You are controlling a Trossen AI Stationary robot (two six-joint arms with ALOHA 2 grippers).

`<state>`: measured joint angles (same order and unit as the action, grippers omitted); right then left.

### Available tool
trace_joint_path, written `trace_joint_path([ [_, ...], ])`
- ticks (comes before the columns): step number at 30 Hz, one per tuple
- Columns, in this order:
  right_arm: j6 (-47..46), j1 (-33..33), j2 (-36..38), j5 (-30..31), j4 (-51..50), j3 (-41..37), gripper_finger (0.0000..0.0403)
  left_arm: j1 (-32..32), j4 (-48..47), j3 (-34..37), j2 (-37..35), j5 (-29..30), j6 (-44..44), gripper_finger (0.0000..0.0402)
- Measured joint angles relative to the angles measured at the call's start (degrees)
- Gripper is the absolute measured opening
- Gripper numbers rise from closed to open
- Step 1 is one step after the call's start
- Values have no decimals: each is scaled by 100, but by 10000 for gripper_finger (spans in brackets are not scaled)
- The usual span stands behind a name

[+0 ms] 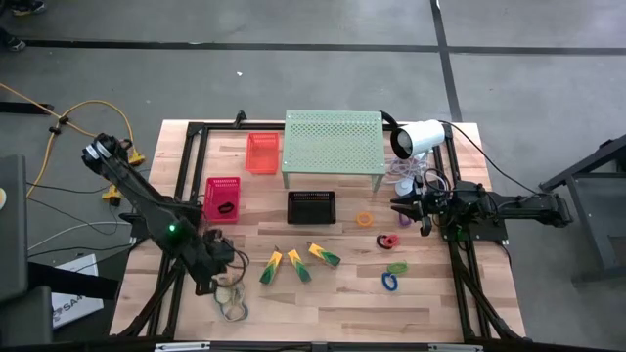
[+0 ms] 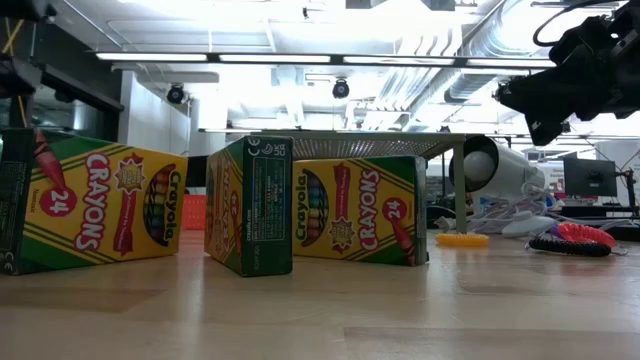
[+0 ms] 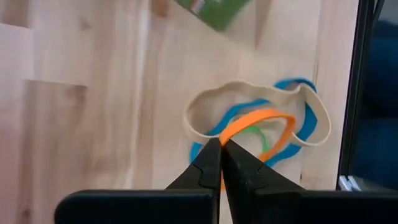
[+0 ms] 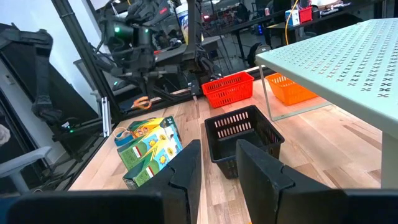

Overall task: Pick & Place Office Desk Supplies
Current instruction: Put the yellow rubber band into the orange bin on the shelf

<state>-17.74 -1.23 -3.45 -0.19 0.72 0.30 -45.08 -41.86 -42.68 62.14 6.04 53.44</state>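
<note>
Left end effector (image 3: pixel 221 144) pinched shut on orange rubber band (image 3: pixel 264 124) (others tangled beneath); we'd lift slowly. Right end effector (image 4: pixel 217 155) parted, empty.

A wooden table (image 1: pixel 333 293) of pale planks is seen set on a grey concrete floor (image 1: pixel 293 78), which is crossed by dark lines. A yellow cable (image 1: pixel 73 112) is laid over the floor beside the table. In the low view, a white ceiling with long strip lights (image 2: pixel 190 57) and exposed ducts (image 2: pixel 480 60) is shown above an open workshop. Monitors (image 2: pixel 590 178) and cluttered benches are visible beyond the table.
</note>
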Motion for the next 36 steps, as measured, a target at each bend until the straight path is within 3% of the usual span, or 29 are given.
trace_joint_path([
  [13, 0, 0, 0, 2, -1, 0, 90, 821, -544, 0, -232, 177, 605, 1],
  [28, 0, 0, -1, 0, 2, 0, 90, 3000, -1532, 0, -578, 282, 585, 1],
  [36, 0, 0, 1, 1, 2, 1, 90, 4091, -1881, 0, -998, 289, 109, 1],
])
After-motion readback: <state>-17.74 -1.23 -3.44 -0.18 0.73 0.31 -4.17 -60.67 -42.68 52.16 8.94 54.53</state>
